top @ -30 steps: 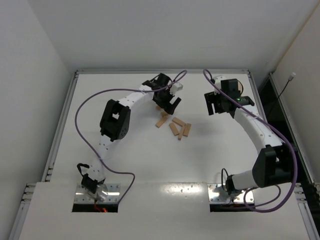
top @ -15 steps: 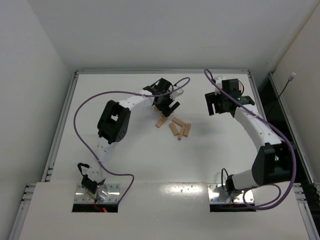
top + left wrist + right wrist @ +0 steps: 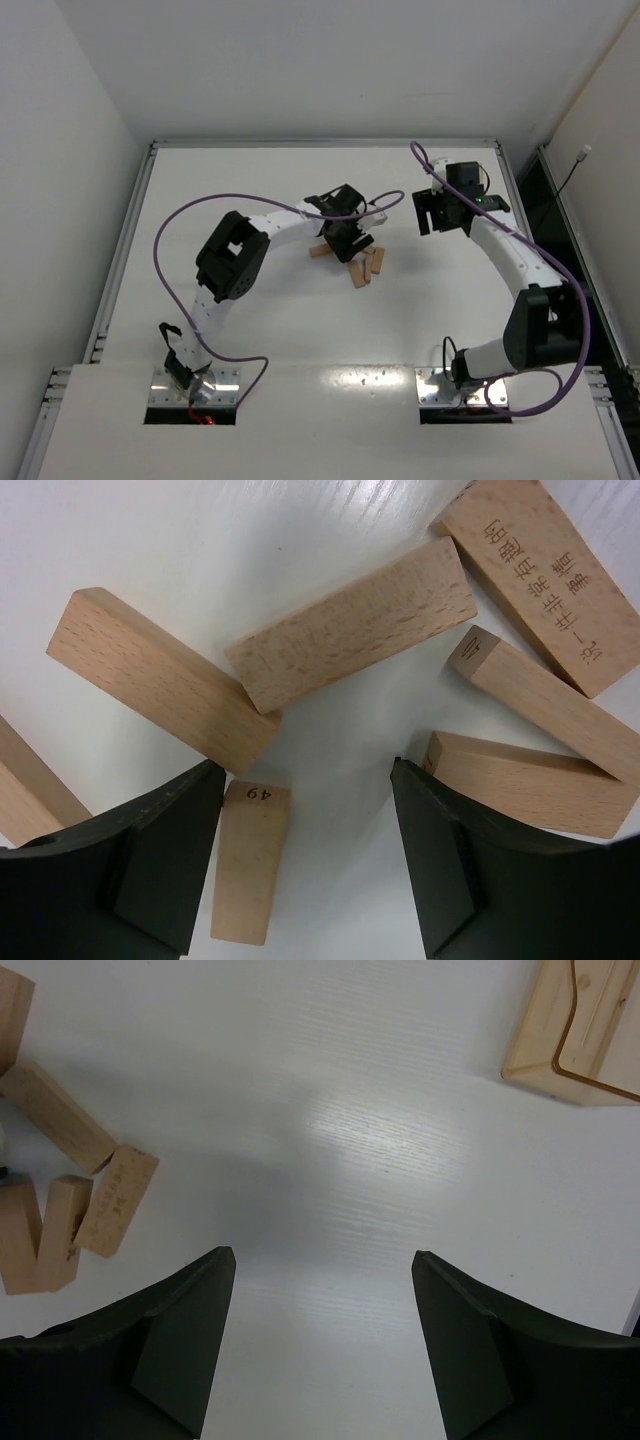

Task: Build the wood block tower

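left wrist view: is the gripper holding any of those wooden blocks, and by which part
Nothing is held. The left gripper is open above the loose light-tan wooden blocks, gripping none. The right gripper is open and empty too.

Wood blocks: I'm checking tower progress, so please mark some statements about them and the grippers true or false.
1. The blocks lie loose, not stacked in a column. True.
2. The left gripper is shut on a block. False: it is open, above the blocks.
3. The right gripper is open and empty. True.
4. The right gripper is over the blocks. False: it is over the table, with the blocks off to its side.
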Tool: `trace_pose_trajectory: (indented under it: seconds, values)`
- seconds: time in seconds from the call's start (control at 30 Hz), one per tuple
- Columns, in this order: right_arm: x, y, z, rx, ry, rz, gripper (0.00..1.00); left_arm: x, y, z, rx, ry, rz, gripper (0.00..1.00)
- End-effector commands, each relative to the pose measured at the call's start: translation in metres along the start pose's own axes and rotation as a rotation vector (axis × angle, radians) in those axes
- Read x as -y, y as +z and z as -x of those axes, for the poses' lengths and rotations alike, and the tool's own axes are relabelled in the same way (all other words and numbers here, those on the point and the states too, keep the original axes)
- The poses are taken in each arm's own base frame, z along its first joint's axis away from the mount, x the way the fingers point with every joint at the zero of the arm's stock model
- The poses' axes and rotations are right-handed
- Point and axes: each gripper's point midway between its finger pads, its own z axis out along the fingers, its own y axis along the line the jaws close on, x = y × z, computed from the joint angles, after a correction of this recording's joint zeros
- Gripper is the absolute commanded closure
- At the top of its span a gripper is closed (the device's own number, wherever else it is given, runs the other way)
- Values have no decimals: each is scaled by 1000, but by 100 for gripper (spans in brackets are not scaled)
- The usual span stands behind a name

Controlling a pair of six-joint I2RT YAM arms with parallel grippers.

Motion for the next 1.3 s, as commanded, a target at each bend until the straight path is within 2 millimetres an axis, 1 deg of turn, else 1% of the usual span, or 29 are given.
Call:
trace_pose_trajectory:
  seconds: [0.0, 0.1, 0.17, 0.23, 0.27, 0.33, 0.37, 0.4, 0.47, 0.5, 0.53, 0.57, 0.6, 0.63, 0.67, 0.7, 0.77, 0.8, 0.83, 0.87, 0.9, 0.93, 1.03, 1.1, 1.13, 1.17, 1.2, 1.23, 1.27]
  values:
    - [3, -6, 7, 42, 3, 4, 31, 12, -2, -15, -43, -22, -42, 35]
    - [3, -7, 4, 33, 3, 6, 31, 13, 1, -13, -41, -22, -51, 35]
    - [1, -7, 5, 35, 3, 15, 31, 8, -3, -2, -16, -31, -33, 35]
    - [0, -7, 5, 36, 3, 24, 31, -6, -7, 10, 15, -86, -11, 35]
    - [3, -7, 4, 35, 10, 18, 31, -14, -7, 9, 9, -96, 4, 35]
    - [3, -7, 4, 35, 10, 18, 31, -22, -5, 15, 9, -95, 34, 35]
    - [1, -7, 5, 37, 10, 27, 31, -30, -3, 9, -10, -104, 62, 35]
    - [1, -4, 3, 28, 10, 29, 31, -34, -5, 13, -3, -103, 79, 35]
    - [1, -4, 3, 28, 10, 29, 31, -47, -3, 8, -6, -150, 92, 35]
    - [1, -4, 3, 28, 10, 29, 31, -58, -3, 9, 2, -179, 105, 35]
    - [1, -4, 3, 28, 10, 29, 31, -60, -2, 13, 10, -189, 107, 34]
    - [1, -4, 3, 28, 10, 29, 31, -66, -6, 14, 14, -211, 115, 34]
    - [-1, -4, 3, 29, 19, 38, 31, -69, -5, 21, 29, -210, 119, 33]
    - [-1, -4, 3, 29, 19, 38, 31, -70, -3, 22, 32, -220, 119, 33]
    - [-2, -4, 3, 31, 19, 47, 31, -73, 0, 18, 21, -247, 121, 33]
    - [-2, -4, 3, 31, 19, 47, 31, -76, 3, 25, 37, -269, 124, 33]
    - [-2, -4, 3, 31, 19, 47, 31, -71, 7, 30, 41, -293, 91, 33]
    - [-4, -4, 3, 32, 19, 56, 31, -69, 6, 39, 59, -300, 67, 33]
    - [-4, -4, 3, 32, 19, 56, 31, -67, 8, 42, 66, -320, 54, 33]
    - [-4, -4, 3, 32, 19, 56, 31, -65, 10, 42, 61, -334, 43, 33]
    - [-4, -4, 3, 32, 19, 56, 31, -60, 17, 38, 51, -335, 20, 34]
    - [-4, -4, 3, 32, 19, 56, 31, -60, 14, 41, 54, -350, 20, 36]
    - [-4, -4, 3, 32, 19, 56, 31, -50, 23, 37, 38, -371, -8, 37]
    - [-4, -4, 3, 32, 19, 56, 31, -49, 25, 37, 41, -398, -8, 37]
    - [-5, -3, 0, 23, 19, 58, 31, -50, 26, 39, 51, -397, -6, 37]
    - [-5, -3, 0, 23, 19, 58, 31, -45, 26, 41, 51, -389, -11, 35]
    - [-5, -3, 0, 23, 19, 58, 33, -45, 26, 41, 51, -389, -11, 32]
    - [-5, -2, -4, 14, 19, 59, 33, -47, 25, 47, 69, -386, -7, 30]
    - [-5, -2, -4, 14, 19, 59, 33, -47, 25, 47, 69, -396, -8, 30]
